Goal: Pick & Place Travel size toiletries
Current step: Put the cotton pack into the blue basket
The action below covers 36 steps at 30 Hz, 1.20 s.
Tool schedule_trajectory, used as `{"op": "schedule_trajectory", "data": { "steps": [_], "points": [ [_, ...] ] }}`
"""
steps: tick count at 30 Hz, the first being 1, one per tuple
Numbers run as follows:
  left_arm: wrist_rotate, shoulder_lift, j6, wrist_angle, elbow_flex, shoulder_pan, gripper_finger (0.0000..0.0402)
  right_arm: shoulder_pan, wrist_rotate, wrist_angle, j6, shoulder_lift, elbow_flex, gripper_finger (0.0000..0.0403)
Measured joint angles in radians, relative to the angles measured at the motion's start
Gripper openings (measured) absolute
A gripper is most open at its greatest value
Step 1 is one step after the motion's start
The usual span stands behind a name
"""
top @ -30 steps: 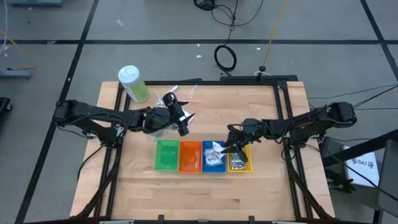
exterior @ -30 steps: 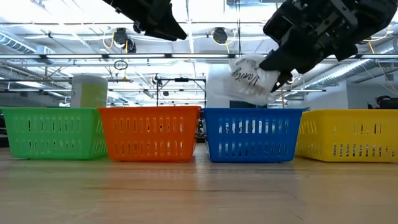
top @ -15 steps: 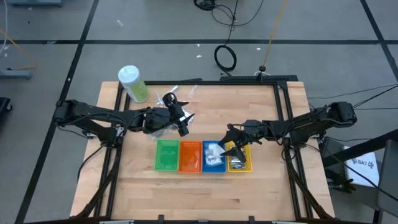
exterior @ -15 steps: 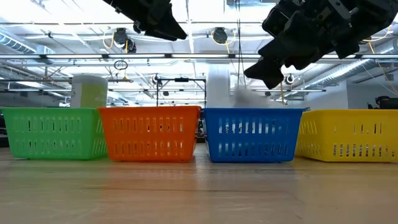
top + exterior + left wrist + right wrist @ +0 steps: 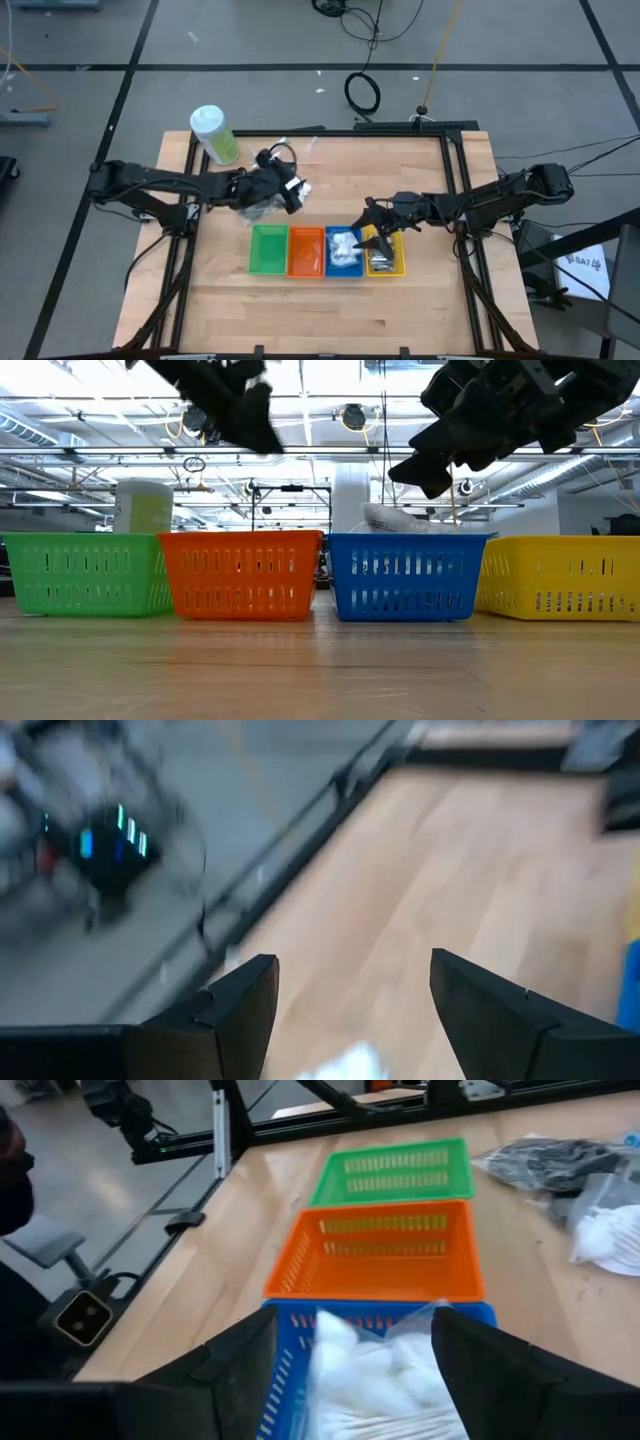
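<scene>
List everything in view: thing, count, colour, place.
Bins: four in a row on the table's near half: green bin, orange bin, blue bin, yellow bin.
White packets: count unclear, in the blue bin.
Silver items: count unclear, in the yellow bin.
Loose toiletries: count unclear, pale and dark, far side of the table.
Bottle: one, pale green, white cap, far left corner.
Table: one, wood.
Left hand: open, above the loose toiletries.
Right hand: open, empty, over the blue and yellow bins.
</scene>
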Motion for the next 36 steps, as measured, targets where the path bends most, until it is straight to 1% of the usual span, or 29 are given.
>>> {"op": "schedule_trajectory", "data": {
  "steps": [3, 4, 7, 15, 20, 28, 30, 32, 36],
  "points": [
    [0.052, 0.025, -0.127, -0.136, 0.0, 0.049, 0.0255, -0.007, 0.001, 0.0, -0.001, 0.0, 0.0, 0.0246],
    [0.077, 0.041, -0.159, -0.158, 0.0, 0.063, 0.0255, -0.01, 0.001, 0.0, -0.003, 0.0, 0.0, 0.0245],
    [0.152, 0.105, -0.225, -0.193, 0.0, 0.098, 0.0255, -0.018, 0.001, 0.001, -0.009, 0.0, 0.0, 0.0243],
    [0.254, 0.295, -0.34, -0.206, 0.0, 0.165, 0.0255, -0.024, 0.0, 0.0, -0.009, 0.0, 0.0, 0.0242],
    [0.296, 0.37, -0.39, -0.218, 0.0, 0.198, 0.0255, -0.024, 0.001, 0.0, -0.012, 0.0, 0.0, 0.0242],
    [0.306, 0.428, -0.374, -0.224, 0.001, 0.214, 0.0254, -0.024, 0.001, 0.0, -0.027, 0.0, 0.0, 0.0242],
    [0.328, 0.428, -0.358, -0.219, 0.001, 0.214, 0.0243, -0.024, 0.003, 0.0, -0.028, 0.0, 0.0, 0.0242],
    [0.349, 0.424, -0.355, -0.216, 0.001, 0.213, 0.022, -0.024, 0.018, 0.0, -0.028, 0.0, 0.0, 0.0242],
    [0.378, 0.418, -0.33, -0.211, 0.001, 0.209, 0.0138, -0.025, 0.076, -0.001, -0.041, 0.0, 0.0, 0.0242]
  ]
}}
